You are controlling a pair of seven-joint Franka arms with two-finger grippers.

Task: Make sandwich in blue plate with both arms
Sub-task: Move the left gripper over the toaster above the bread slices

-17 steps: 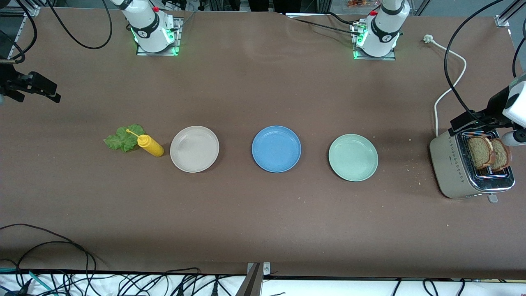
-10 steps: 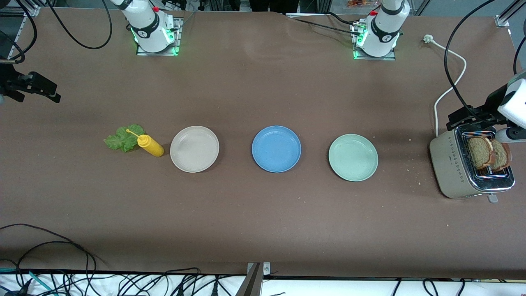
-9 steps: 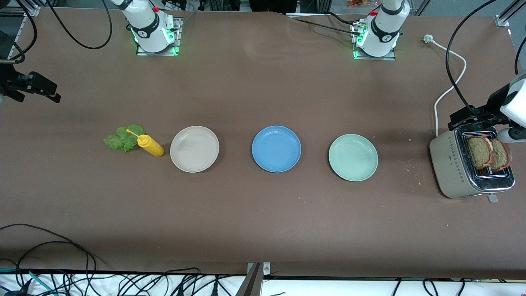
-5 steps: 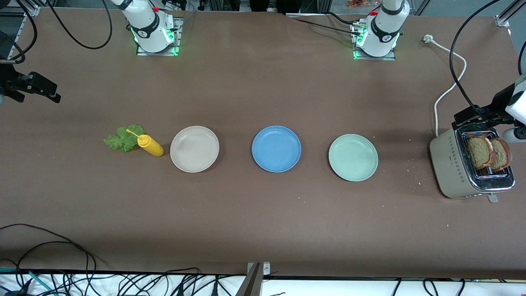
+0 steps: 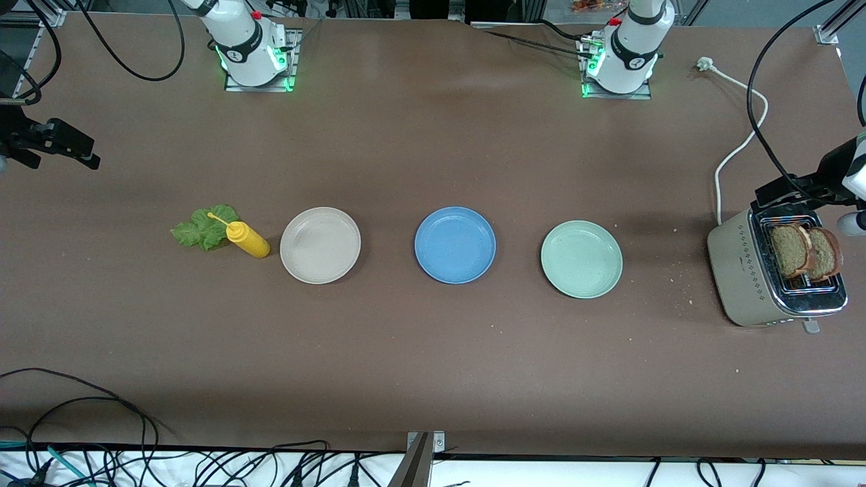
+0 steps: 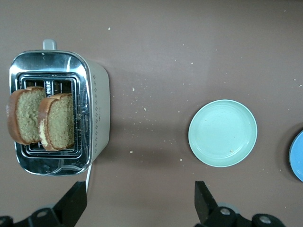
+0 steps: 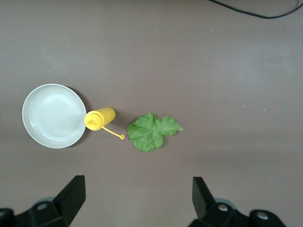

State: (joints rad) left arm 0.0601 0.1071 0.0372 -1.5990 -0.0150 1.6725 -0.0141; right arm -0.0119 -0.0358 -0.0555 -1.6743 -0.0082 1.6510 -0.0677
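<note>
1. The left gripper [image 5: 788, 191] has its fingers [image 6: 71, 204] spread wide and holds nothing. It has slid a little toward the table's end, at the toaster's [image 5: 744, 270] 12 o'clock edge.
2. Both toast slices [image 5: 805, 251] still wait in the toaster.
3. The right gripper [image 5: 61, 145] waits, fingers spread, up over the lettuce [image 7: 152, 131].
4. The blue plate [image 5: 454, 245] sits empty, at 3 o'clock from the beige plate [image 5: 320, 245].

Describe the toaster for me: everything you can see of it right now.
The boxy beige toaster with a shiny chrome top stands upright at the left arm's end of the table. Two brown wholemeal toast slices stick up from its slots, side by side. A small lever juts from the end nearer the front camera. A white cord lies by the other end. Crumbs lie around it.
</note>
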